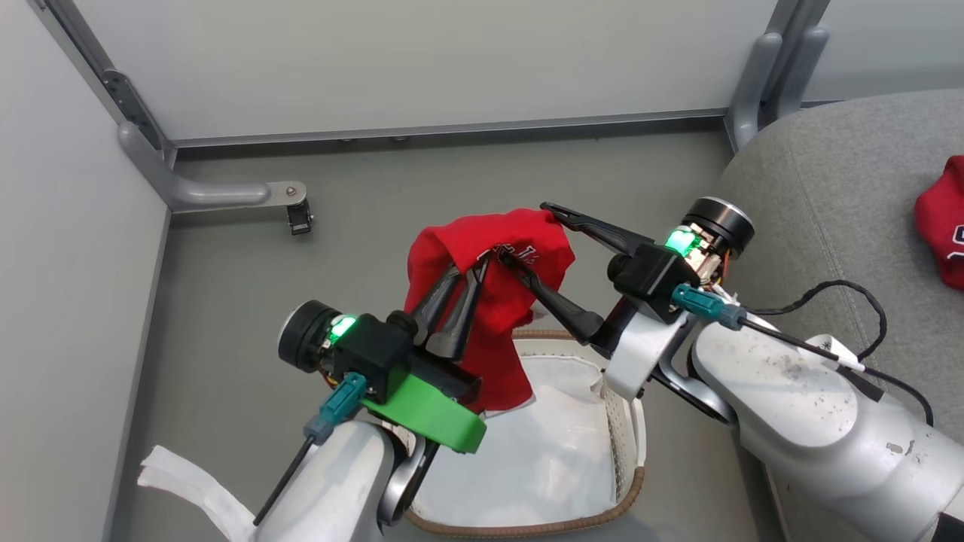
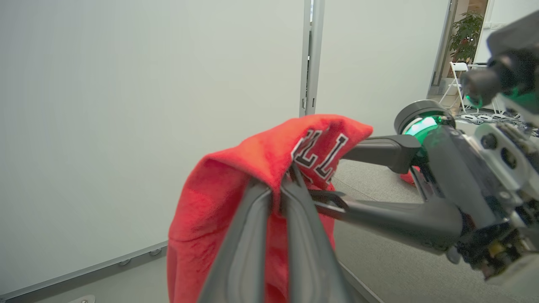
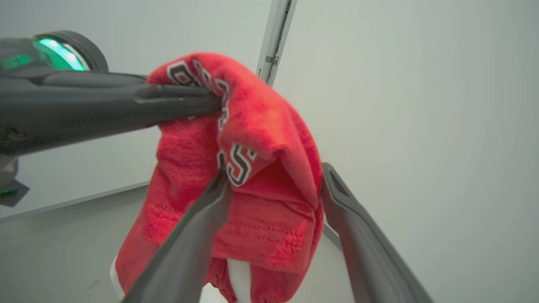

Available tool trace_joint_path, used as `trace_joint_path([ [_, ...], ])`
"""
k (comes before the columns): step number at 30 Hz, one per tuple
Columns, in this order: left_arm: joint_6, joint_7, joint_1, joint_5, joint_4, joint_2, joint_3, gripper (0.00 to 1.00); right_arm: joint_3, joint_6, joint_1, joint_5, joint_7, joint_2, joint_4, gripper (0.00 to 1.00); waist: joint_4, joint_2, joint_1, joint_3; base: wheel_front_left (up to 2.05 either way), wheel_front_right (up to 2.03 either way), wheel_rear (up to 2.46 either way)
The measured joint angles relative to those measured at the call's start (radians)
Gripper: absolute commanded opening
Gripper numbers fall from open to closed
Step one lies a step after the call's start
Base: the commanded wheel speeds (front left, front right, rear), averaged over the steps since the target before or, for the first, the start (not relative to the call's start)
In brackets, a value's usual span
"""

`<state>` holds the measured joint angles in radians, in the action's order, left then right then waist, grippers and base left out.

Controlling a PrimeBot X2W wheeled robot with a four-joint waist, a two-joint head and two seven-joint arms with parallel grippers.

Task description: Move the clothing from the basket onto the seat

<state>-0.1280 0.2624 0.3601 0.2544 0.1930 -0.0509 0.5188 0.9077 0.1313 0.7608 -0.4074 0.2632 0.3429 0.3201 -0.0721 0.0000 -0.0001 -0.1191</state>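
Left end effector (image 1: pixel 471 269), clamped on red jersey (image 1: pixel 501 339), holds it over basket (image 1: pixel 625 493); right end effector (image 1: pixel 523 232) spread wide astride it. I see 2nd jersey (image 1: pixel 941 218) on seat (image 1: pixel 821 188).

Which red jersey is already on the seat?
The jersey at far right, lying on the grey seat; the other jersey hangs from the left gripper over the basket.

Your right gripper (image 1: pixel 523 230) stands between the jersey (image 1: pixel 501 324) and the seat (image 1: pixel 821 196), whose near part lies bare.
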Motion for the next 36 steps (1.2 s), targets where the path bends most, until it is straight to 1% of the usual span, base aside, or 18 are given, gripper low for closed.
trace_joint_path([
  [5, 0.0, 0.0, 0.008, 0.01, 0.001, 0.0, 0.043, 0.0, 0.145, 0.0, 0.067, -0.072, 0.0, 0.019, 0.078, 1.0, -0.013, 0.0, 0.0, 0.002, 0.0, 0.0, 0.0],
  [7, 0.0, 0.0, 0.011, 0.017, 0.0, 0.0, 0.056, 0.0, 0.18, 0.0, 0.088, -0.1, 0.0, 0.018, 0.1, 1.0, -0.019, 0.0, 0.0, 0.002, 0.0, 0.0, 0.0],
  [14, 0.0, 0.0, 0.021, 0.044, -0.015, 0.0, 0.093, 0.0, 0.232, 0.0, 0.081, -0.167, 0.0, -0.006, 0.163, 1.0, -0.05, 0.0, 0.0, -0.001, 0.0, 0.0, 0.0],
  [15, 0.0, 0.0, 0.021, 0.044, -0.016, 0.0, 0.096, 0.0, 0.232, 0.0, 0.074, -0.175, 0.0, -0.012, 0.164, 0.93, -0.054, 0.0, 0.0, -0.001, 0.0, 0.0, 0.0],
  [16, 0.0, 0.0, 0.021, 0.045, -0.017, 0.0, 0.097, 0.0, 0.232, 0.0, 0.069, -0.18, 0.0, -0.015, 0.163, 0.41, -0.056, 0.0, 0.0, -0.002, 0.0, 0.0, 0.0],
  [17, 0.0, 0.0, 0.021, 0.048, -0.019, 0.0, 0.098, 0.0, 0.226, 0.0, 0.065, -0.184, 0.0, -0.018, 0.159, 0.18, -0.059, 0.0, 0.0, -0.003, 0.0, 0.0, 0.0],
  [18, 0.0, 0.0, 0.021, 0.05, -0.02, 0.0, 0.098, 0.0, 0.213, 0.0, 0.063, -0.184, 0.0, -0.02, 0.154, 0.0, -0.06, 0.0, 0.0, -0.005, 0.0, 0.0, 0.0],
  [22, 0.0, 0.0, 0.021, 0.05, -0.012, 0.0, 0.094, 0.0, 0.152, 0.0, 0.039, -0.178, 0.0, -0.023, 0.133, 0.0, -0.057, 0.0, 0.0, -0.009, 0.0, 0.0, 0.0],
  [25, 0.0, 0.0, 0.02, 0.046, -0.002, 0.0, 0.072, 0.0, 0.11, 0.0, 0.003, -0.169, 0.0, -0.025, 0.125, 0.0, -0.043, 0.0, 0.0, -0.011, 0.0, 0.0, 0.0],
  [26, 0.0, 0.0, 0.019, 0.042, 0.001, 0.001, 0.065, 0.12, 0.095, 0.0, -0.008, -0.167, 0.0, -0.026, 0.123, 0.0, -0.037, 0.0, 0.0, -0.012, 0.0, 0.0, 0.0],
  [27, 0.0, 0.0, 0.017, 0.042, 0.007, 0.0, 0.056, 0.41, 0.081, 0.0, -0.02, -0.165, 0.0, -0.026, 0.119, 0.0, -0.029, 0.0, 0.0, -0.013, 0.0, 0.0, 0.0],
  [28, 0.0, 0.0, 0.016, 0.037, 0.014, 0.0, 0.048, 0.83, 0.065, 0.0, -0.033, -0.164, 0.0, -0.028, 0.114, 0.0, -0.018, 0.0, 0.0, -0.014, 0.0, 0.0, 0.0],
  [29, 0.0, 0.0, 0.014, 0.033, 0.021, 0.0, 0.044, 1.0, 0.044, 0.0, -0.047, -0.164, 0.0, -0.029, 0.107, 0.0, -0.007, 0.0, 0.0, -0.015, 0.0, 0.0, 0.0],
  [36, -0.001, 0.002, 0.014, 0.014, 0.045, 0.0, 0.03, 1.0, -0.072, 0.0, -0.115, -0.148, 0.0, -0.029, 0.051, 0.0, 0.098, 0.0, 0.0, -0.03, 0.0, 0.0, 0.0],
])
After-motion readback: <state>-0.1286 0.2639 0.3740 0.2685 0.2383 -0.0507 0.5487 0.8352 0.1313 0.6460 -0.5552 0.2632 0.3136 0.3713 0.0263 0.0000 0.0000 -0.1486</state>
